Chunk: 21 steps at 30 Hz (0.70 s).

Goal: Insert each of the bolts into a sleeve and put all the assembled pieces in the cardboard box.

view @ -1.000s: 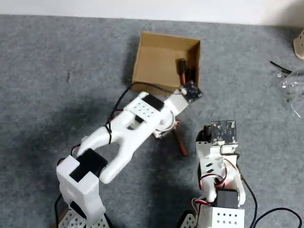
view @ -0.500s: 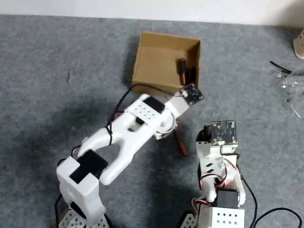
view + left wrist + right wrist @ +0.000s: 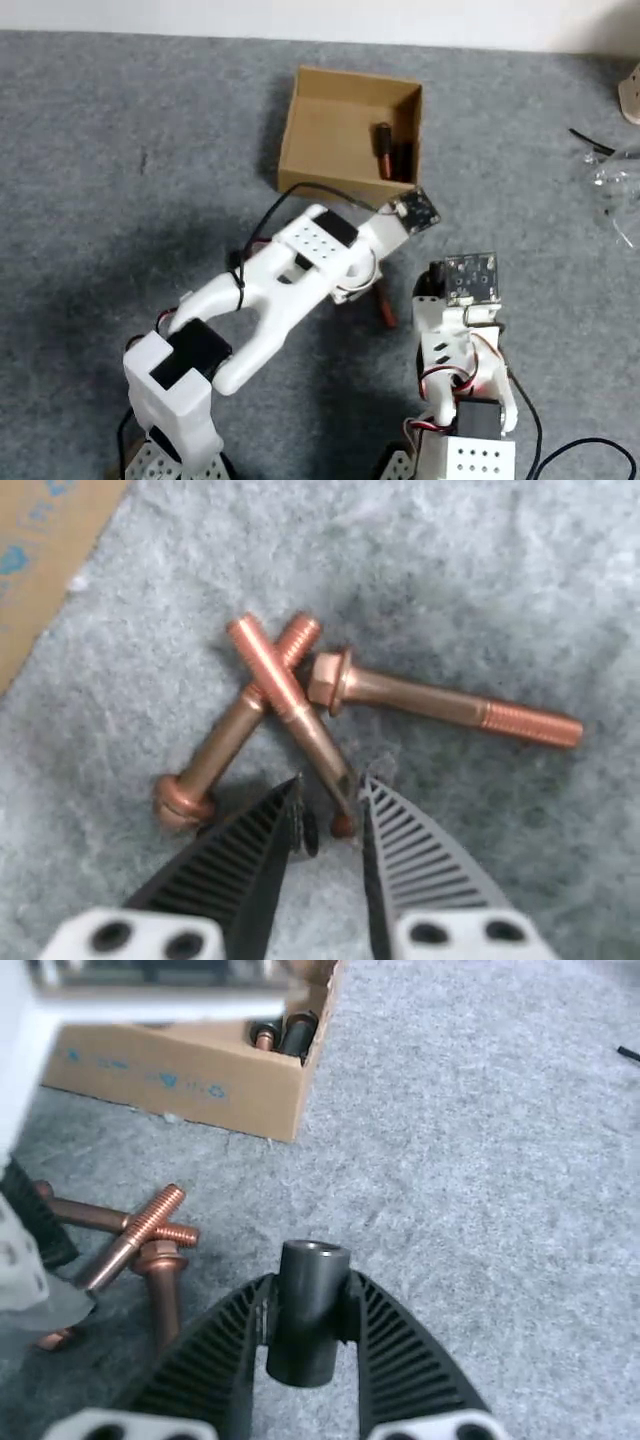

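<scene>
Nearest the bases, the right gripper (image 3: 307, 1282) is clamped on a short black cylindrical metal sleeve (image 3: 305, 1325), held upright with its bore facing up.

At about 9 o'clock from it in the high view, three loose copper-coloured flanged bolts lie in a heap on the grey carpeted table (image 3: 120, 200). A long top bolt (image 3: 285, 695) crosses over a second bolt (image 3: 215, 750), and the third bolt (image 3: 430, 702) has its head just beside the crossing. The left gripper (image 3: 331, 780) hangs over them, jaws parted narrowly to either side of the top bolt's near end, seemingly not pinching it.

Farthest, at 12 o'clock from the heap, the open brown cardboard box (image 3: 352, 82) holds two finished bolt-in-sleeve pieces (image 3: 383, 150) against its 3 o'clock wall.

I judge the task roughly midway at best: two pieces are boxed, and three bolts are left to sleeve and stow.
</scene>
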### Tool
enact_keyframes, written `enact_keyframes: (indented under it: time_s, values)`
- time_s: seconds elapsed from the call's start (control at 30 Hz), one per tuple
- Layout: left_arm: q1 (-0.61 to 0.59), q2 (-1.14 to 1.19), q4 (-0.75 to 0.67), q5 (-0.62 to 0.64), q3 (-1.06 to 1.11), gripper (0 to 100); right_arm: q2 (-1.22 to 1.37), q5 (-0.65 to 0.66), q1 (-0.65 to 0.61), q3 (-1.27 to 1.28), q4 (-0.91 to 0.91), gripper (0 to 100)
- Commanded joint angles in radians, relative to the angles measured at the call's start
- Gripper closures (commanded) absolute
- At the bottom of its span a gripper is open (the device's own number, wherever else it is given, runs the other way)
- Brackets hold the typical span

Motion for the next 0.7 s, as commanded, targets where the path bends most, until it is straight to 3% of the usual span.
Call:
enact_keyframes:
  time_s: [0.0, 0.43, 0.67]
  values:
    - [0.033, -0.045, 0.028, 0.025, -0.03, 89, -0.015, 0.012, 0.013, 0.054, -0.042, 99.3]
    - [-0.028, 0.031, 0.02, 0.173, -0.074, 89, -0.015, 0.012, 0.013, 0.056, -0.042, 99.3]
    - [-0.053, 0.15, 0.025, 0.181, -0.142, 89, -0.015, 0.012, 0.013, 0.056, -0.042, 99.3]
